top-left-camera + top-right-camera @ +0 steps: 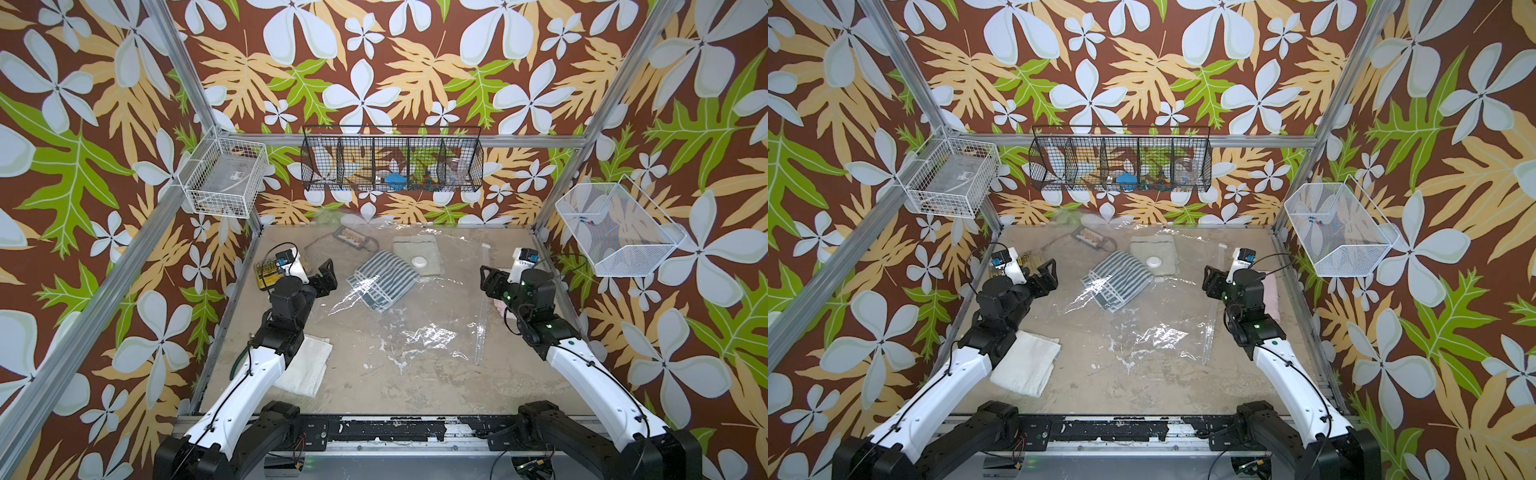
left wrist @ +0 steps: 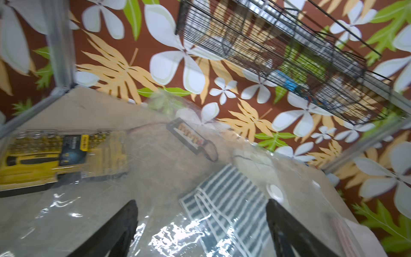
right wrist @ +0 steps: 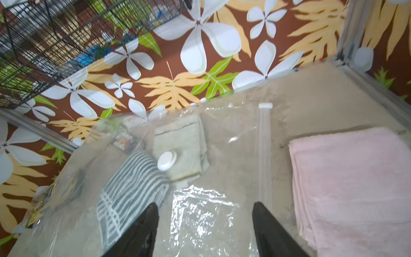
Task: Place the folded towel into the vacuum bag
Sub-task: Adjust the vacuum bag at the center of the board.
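Vacuum bag (image 1: 424, 332) lies flat mid-table, a striped towel (image 1: 380, 282) under its film; a folded pink towel (image 3: 355, 182) waits outside the zip strip (image 3: 263, 155). Left gripper (image 2: 201, 201) and right gripper (image 3: 204, 203) hover, jaws apart, empty. We would lift the top lip, then slide the towel in flat.

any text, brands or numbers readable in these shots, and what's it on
None can be read with certainty.
yellow screwdriver kit: a yellow brand tag and a dark label carry print, too blurred to read.
white camera housing on the right arm: a line of small dark print, too small to read.
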Controlling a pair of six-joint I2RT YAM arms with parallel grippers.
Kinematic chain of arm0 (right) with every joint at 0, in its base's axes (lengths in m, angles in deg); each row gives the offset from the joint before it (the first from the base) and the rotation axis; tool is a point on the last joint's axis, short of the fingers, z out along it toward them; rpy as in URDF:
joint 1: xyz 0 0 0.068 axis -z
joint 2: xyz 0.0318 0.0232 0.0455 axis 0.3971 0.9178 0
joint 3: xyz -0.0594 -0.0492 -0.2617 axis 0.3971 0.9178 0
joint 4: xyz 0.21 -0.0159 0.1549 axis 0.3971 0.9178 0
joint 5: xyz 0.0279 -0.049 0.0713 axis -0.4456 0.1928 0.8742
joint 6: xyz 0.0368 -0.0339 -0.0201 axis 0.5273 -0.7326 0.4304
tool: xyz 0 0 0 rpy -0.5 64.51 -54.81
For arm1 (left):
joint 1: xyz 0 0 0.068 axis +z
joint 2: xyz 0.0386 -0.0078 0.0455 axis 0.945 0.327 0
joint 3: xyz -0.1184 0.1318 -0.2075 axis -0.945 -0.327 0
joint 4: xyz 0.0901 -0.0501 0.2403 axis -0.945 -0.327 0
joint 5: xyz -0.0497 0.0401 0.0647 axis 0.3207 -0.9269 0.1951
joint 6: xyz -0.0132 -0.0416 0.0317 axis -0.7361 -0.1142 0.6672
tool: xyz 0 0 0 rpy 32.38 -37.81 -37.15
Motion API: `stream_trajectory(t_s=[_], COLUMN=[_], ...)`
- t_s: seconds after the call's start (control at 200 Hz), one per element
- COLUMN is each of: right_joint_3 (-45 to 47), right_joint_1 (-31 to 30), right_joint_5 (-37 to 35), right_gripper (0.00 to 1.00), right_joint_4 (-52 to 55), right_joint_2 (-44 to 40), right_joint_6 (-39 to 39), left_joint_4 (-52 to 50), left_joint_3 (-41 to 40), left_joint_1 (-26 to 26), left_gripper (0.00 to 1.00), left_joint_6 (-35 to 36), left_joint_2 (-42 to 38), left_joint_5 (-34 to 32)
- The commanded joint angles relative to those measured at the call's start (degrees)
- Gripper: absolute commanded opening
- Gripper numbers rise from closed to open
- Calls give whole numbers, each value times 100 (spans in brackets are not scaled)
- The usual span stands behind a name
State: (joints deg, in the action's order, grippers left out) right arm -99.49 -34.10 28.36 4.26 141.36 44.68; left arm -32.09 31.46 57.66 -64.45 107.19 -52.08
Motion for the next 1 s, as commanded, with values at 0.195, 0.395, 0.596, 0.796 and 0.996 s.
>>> stream_trajectory(t_s=[0.195, 0.395, 0.596, 0.796, 0.996], right_joint_3=[-41, -232, -173, -113, -3], right_joint_1=[-240, -239, -239, -130, -97], right_joint_5=[647, 590, 435, 242, 415], right_gripper=[68, 71, 76, 82, 83], right_joint_4=[1290, 1952, 2167, 2523, 2313], right_joint_2=[233, 571, 748, 741, 1044], right_joint_6=[198, -151, -385, -373, -223], left_joint_4=[-1551, -1878, -1963, -2105, -2244], left_joint_3=[515, 337, 360, 278, 56], left_joint_1=[-156, -834, -1935, -2533, -3094], left_gripper=[77, 76, 77, 77, 78], left_joint_6=[-300, -712, -1071, -1394, -1770], left_joint_2=[179, 274, 617, 797, 697], left_joint_5=[1101, 746, 187, 1, -41])
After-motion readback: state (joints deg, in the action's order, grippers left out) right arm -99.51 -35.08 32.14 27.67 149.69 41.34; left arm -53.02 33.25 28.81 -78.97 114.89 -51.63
